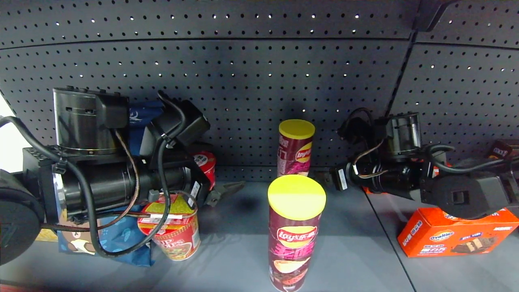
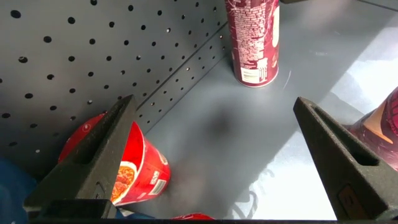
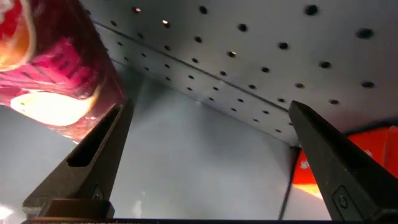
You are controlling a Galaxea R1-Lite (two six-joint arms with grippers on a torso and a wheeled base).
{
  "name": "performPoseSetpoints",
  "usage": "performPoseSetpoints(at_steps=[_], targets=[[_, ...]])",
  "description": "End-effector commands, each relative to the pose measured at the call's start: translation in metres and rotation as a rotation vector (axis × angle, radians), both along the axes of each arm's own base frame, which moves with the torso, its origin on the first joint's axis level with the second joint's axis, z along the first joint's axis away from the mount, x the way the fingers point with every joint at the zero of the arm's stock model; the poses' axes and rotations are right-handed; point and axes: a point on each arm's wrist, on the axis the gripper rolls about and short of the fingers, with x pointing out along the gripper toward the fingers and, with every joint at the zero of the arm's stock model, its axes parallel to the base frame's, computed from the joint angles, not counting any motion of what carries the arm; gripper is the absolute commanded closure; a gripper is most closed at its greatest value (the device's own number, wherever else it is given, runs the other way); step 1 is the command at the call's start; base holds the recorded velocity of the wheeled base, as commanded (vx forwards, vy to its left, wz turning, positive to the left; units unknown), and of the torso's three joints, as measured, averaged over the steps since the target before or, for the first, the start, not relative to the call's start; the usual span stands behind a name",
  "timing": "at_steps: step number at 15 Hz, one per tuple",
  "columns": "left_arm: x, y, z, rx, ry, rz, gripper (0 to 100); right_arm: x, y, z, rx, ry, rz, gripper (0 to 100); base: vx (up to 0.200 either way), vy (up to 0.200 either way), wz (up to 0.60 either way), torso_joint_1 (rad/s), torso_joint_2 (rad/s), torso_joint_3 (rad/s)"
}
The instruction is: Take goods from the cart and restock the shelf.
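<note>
Two chip cans with yellow lids stand upright on the shelf (image 1: 357,243), one behind the other. The front chip can (image 1: 295,233) is near the shelf's edge and the back chip can (image 1: 296,148) is close against the pegboard wall (image 1: 251,73).

The left gripper (image 2: 211,152) hangs low over the shelf on the cans' left. Its jaws are spread wide, with bare shelf floor between them. The right gripper (image 3: 205,158) is on the cans' right, near the back one, with its jaws likewise wide apart and empty.

Two noodle cups sit at the left. The front noodle cup (image 1: 175,231) is upright under the left arm. The back noodle cup (image 1: 206,164) is by the wall, just beside one left finger (image 2: 93,165).

There are two blue bags: the front blue bag (image 1: 121,247) beside the front cup, and the rear blue bag (image 1: 144,115) behind the arm, mostly hidden.

Orange boxes lie at the right.
</note>
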Motion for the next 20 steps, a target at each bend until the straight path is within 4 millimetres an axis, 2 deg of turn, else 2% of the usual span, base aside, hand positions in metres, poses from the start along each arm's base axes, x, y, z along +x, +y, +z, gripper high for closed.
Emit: performPoseSetpoints(at_steps=[1,5,7,11,17,20], targets=[[0.000,0.000,0.000,0.000,0.000,0.001,0,0.004,0.005,-0.003,-0.002,0.004,0.008,0,0.000,0.000,0.00,0.000,0.00,0.000],[0.000,0.001,0.000,0.001,0.002,0.001,0,0.008,0.016,-0.005,-0.001,0.002,0.025,0,0.000,0.000,0.00,0.000,0.00,0.000],[-0.002,0.003,-0.007,0.011,0.022,0.004,0,0.010,0.023,-0.006,-0.001,0.000,0.041,0,0.000,0.000,0.00,0.000,0.00,0.000],[-0.003,0.007,-0.004,0.000,0.008,0.012,0,0.009,0.028,-0.005,0.003,-0.005,0.054,0,0.000,0.000,0.00,0.000,0.00,0.000],[-0.003,0.007,-0.003,-0.001,0.005,0.014,0,0.008,0.028,-0.005,0.001,-0.004,0.052,0,0.000,0.000,0.00,0.000,0.00,0.000],[-0.003,0.007,-0.003,0.001,0.003,0.011,0,-0.002,0.021,0.002,0.009,-0.011,0.047,0,0.000,0.000,0.00,0.000,0.00,0.000]])
